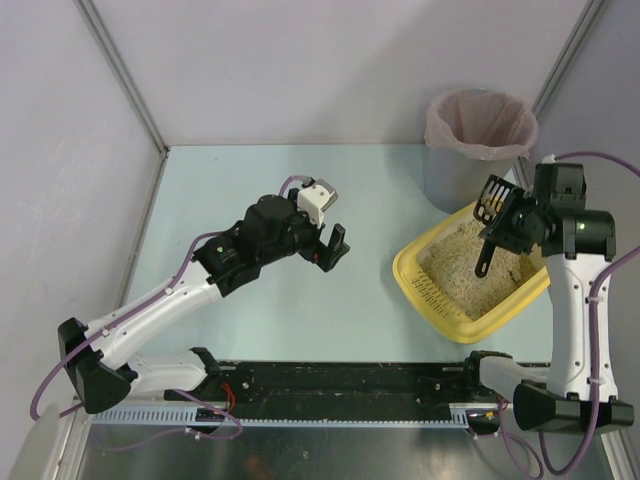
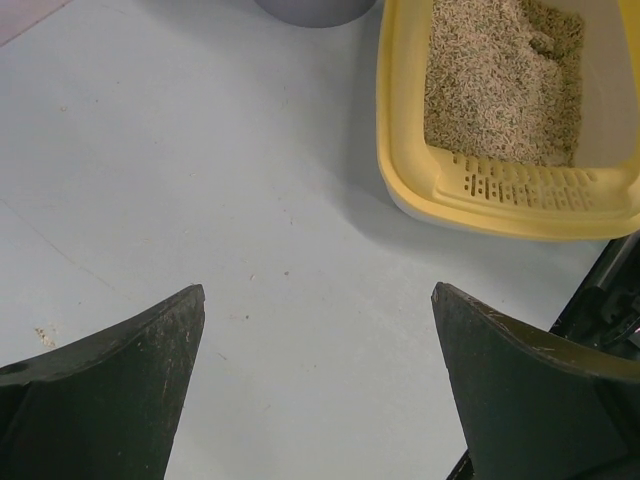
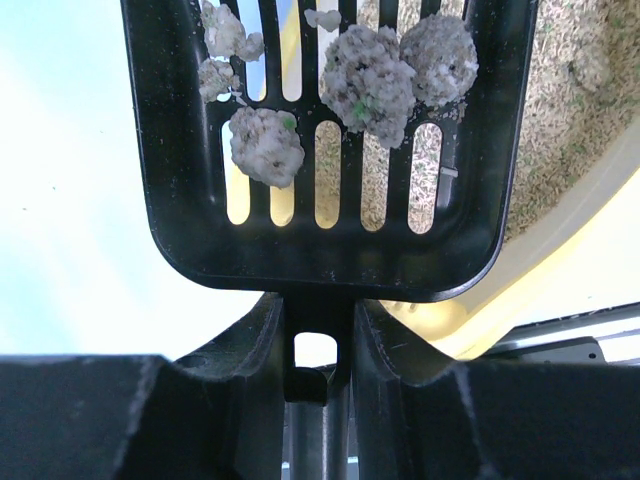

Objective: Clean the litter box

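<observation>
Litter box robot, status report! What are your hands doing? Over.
Left hand open, empty, above table. Right hand shut on scoop, clumps aboard, over litter box edge. Bin just beyond, nothing between.

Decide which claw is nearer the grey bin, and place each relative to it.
Right. The right claw, holding a scoop of clumps, sits just in front of the bin, over the litter box. The left claw hangs open over the table, far to the bin's left.

litter box was yellow | litter was beige, speckled | litter scoop was black, slotted | clumps were grey-white, green-flecked | bin was grey, liner pink | table was pale blue-green
</observation>
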Robot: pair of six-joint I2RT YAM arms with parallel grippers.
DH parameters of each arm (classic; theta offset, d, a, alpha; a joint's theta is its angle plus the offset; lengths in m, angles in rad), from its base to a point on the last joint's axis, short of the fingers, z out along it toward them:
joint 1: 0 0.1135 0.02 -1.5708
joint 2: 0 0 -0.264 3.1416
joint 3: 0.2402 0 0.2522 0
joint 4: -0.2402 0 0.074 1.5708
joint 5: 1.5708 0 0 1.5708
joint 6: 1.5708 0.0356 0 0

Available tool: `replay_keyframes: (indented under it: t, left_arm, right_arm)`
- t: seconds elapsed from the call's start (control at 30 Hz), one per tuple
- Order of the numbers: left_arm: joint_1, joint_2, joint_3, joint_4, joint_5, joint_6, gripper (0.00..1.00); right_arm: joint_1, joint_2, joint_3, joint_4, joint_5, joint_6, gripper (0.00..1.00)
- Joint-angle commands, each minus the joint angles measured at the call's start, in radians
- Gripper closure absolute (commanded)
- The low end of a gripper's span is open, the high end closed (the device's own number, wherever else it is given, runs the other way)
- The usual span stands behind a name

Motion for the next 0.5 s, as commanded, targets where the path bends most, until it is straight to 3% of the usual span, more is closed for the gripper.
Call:
replay_keyframes:
  t: [0.0, 0.47]
  left_arm:
    - [0.001, -0.022, -0.006, 0.022, -0.015, 0.032, 0.0]
    - [0.001, 0.015, -0.008, 0.022, -0.015, 0.035, 0.0]
  right_arm:
    - [0.009, 0.074, 0.162, -0.081, 0.036, -0.019, 1.0]
    - [0.019, 0.466, 0.655, -0.122, -0.024, -0.038, 1.0]
